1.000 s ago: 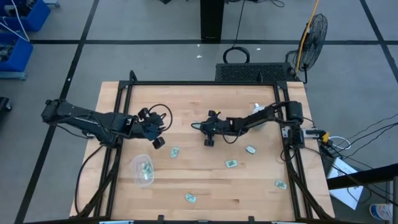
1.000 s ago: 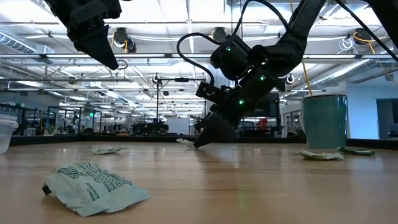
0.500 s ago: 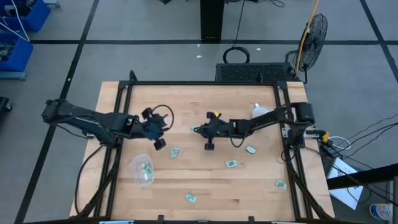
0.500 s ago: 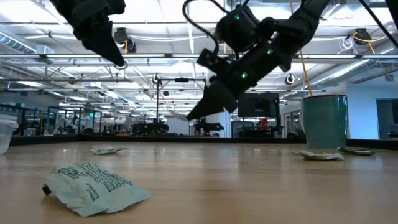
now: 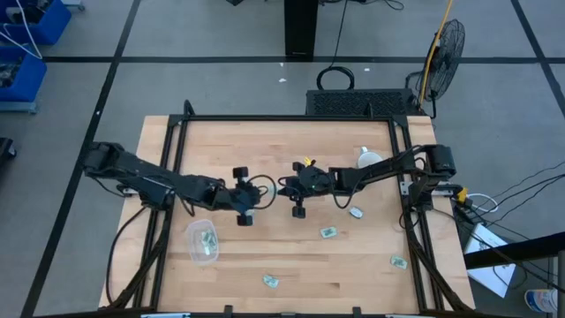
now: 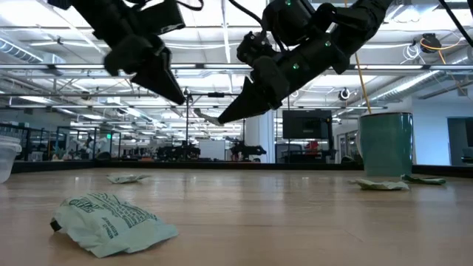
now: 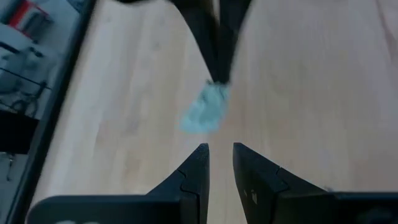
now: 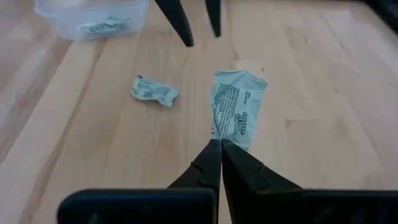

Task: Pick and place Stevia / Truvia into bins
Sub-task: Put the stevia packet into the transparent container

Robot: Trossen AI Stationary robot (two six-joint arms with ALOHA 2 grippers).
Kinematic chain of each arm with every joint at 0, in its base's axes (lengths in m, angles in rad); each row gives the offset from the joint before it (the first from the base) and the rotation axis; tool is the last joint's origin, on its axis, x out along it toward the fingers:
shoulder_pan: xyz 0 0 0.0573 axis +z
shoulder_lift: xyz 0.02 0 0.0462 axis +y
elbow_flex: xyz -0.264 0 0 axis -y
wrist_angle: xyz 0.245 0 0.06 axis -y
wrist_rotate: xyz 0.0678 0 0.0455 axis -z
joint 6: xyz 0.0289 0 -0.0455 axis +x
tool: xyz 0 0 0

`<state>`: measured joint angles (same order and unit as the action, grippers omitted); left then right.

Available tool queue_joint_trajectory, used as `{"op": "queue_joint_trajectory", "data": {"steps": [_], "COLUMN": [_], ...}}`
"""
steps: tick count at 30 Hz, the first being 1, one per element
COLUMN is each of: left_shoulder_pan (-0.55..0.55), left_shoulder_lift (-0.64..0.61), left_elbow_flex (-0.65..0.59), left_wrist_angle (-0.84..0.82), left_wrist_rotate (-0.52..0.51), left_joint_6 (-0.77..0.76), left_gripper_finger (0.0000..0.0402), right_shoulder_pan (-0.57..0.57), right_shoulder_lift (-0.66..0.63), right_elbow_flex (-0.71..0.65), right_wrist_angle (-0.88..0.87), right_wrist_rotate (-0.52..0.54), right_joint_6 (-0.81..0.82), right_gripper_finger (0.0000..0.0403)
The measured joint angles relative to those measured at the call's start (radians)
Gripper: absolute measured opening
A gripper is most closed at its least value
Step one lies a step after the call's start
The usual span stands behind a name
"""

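My right gripper [image 8: 221,146] hangs above the table's middle [image 5: 281,186], shut on a pale green Stevia sachet [image 8: 238,107]. My left gripper [image 7: 220,155] is open, level with it and just to its left [image 5: 263,191], fingers pointing at the sachet [image 7: 206,113]. The clear round bin [image 5: 202,241] stands on the table near the left front, a few sachets lying inside it [image 8: 96,26]. Several more sachets lie flat on the wood [image 5: 328,232], [image 5: 356,212], [image 5: 270,281]. My right gripper pinches the sachet between both fingers at its near end [image 8: 219,135]. The fingers slant down toward the table's left. The sachet sticks out beyond the fingertips [image 6: 208,117] and is lifted clear of the table.
A crumpled sachet [image 8: 155,92] lies on the wood below the two grippers. A teal mug [image 6: 386,144] stands toward the far right, with sachets beside it [image 6: 380,185]. Another sachet [image 5: 398,261] lies near the right front corner. Black frame rails [image 5: 168,168] edge the table.
My right gripper, shut throughout, has risen from the tabletop and carried the sachet up clear of the wood. My left arm has swung toward the table's right, closing in on the right gripper until its fingers face the held sachet.
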<state>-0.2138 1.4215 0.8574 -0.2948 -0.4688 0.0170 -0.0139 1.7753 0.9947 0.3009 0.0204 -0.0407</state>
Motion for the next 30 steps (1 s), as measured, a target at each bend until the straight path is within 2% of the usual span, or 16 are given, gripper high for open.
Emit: {"op": "queue_joint_trajectory", "data": {"steps": [6, 12, 18, 21, 26, 30], "left_shoulder_pan": [0.0, 0.0, 0.0, 0.0, 0.0, 0.003], "left_shoulder_lift": [0.034, 0.034, 0.034, 0.034, 0.04, 0.101], "left_elbow_flex": [0.0, 0.0, 0.0, 0.0, 0.0, 0.0], "left_wrist_angle": [0.131, 0.134, 0.142, 0.143, 0.15, 0.175], "left_wrist_rotate": [0.007, 0.028, 0.035, 0.057, 0.069, 0.075], "left_joint_6": [0.116, 0.216, 0.223, 0.203, 0.164, 0.206], "left_gripper_finger": [0.0079, 0.0079, 0.0082, 0.0098, 0.0148, 0.0175], "right_shoulder_pan": [-0.018, -0.041, -0.044, -0.044, -0.044, -0.044], "right_shoulder_lift": [0.0, 0.0, 0.0, 0.0, 0.0, 0.0], "right_elbow_flex": [0.0, 0.0, 0.0, 0.0, 0.0, 0.0], "right_wrist_angle": [-0.021, 0.017, 0.025, 0.027, 0.037, 0.071], "right_wrist_rotate": [-0.02, -0.198, -0.207, -0.207, -0.207, -0.207], "right_joint_6": [0.082, 0.189, 0.189, 0.187, 0.188, 0.219], "right_gripper_finger": [0.0001, 0.0001, 0.0002, 0.0002, 0.0002, 0.0002]}}
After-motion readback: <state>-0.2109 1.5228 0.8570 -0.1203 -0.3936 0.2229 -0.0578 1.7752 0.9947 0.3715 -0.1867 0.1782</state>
